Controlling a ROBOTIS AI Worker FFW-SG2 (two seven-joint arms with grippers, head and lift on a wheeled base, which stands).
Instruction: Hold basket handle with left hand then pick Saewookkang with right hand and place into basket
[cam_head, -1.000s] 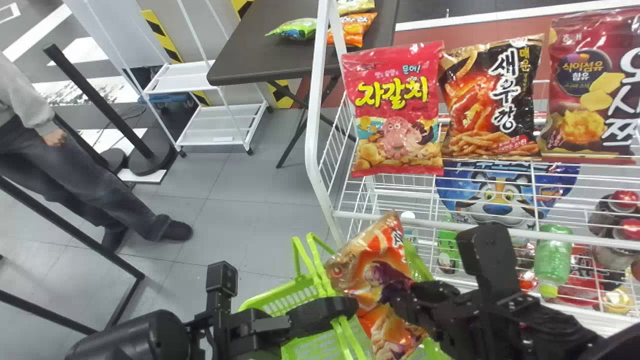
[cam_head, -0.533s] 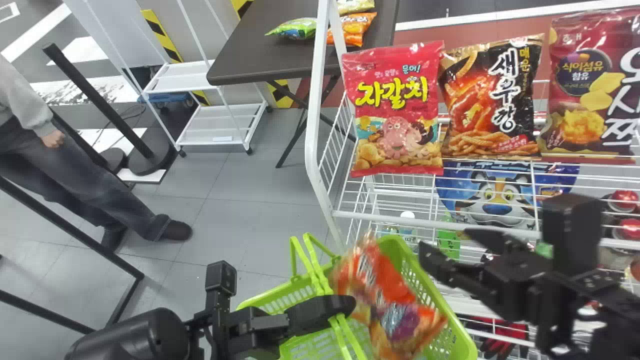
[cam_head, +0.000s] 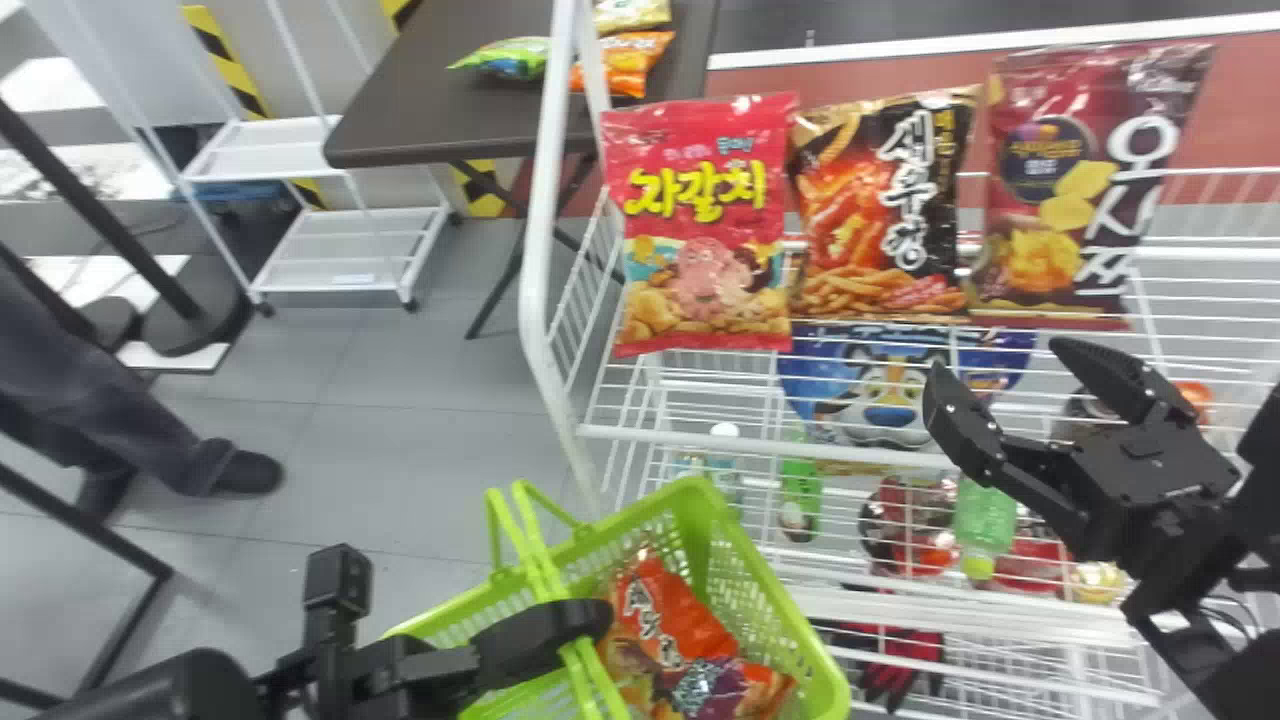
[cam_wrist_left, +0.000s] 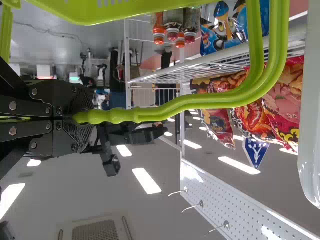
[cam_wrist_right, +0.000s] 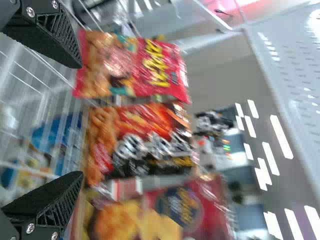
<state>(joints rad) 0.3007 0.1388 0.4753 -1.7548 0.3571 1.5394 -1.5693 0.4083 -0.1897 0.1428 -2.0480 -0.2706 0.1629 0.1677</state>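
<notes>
Spread wide and holding nothing, the right tool (cam_head: 998, 360) hangs at the right of the head view, while the left tool (cam_head: 585, 622), low and left of centre, is closed on the green handle (cam_head: 540, 560). Below that grip sits the basket (cam_head: 745, 545), an orange snack bag (cam_head: 675, 620) inside; both run off the bottom edge. Across the upper right, the Saewookkang (cam_head: 885, 205) stands on a white wire rack (cam_head: 690, 436), between a red bag (cam_head: 700, 225) and a dark red bag (cam_head: 1070, 190). Wires partly cover a blue bag (cam_head: 880, 385) under them. At the top, a dark desk (cam_head: 440, 100) carries several snack bags, above grey floor tiles (cam_head: 400, 440).

In the left wrist view, the left tool's fingers pinch the handle at the left; the basket is cut off along the top, and ceiling lights glow in the lower part.

In the right wrist view, fingers stand far apart at the left edge. Saewookkang is near the middle, blurred; the dark red bag is cut off below.
</notes>
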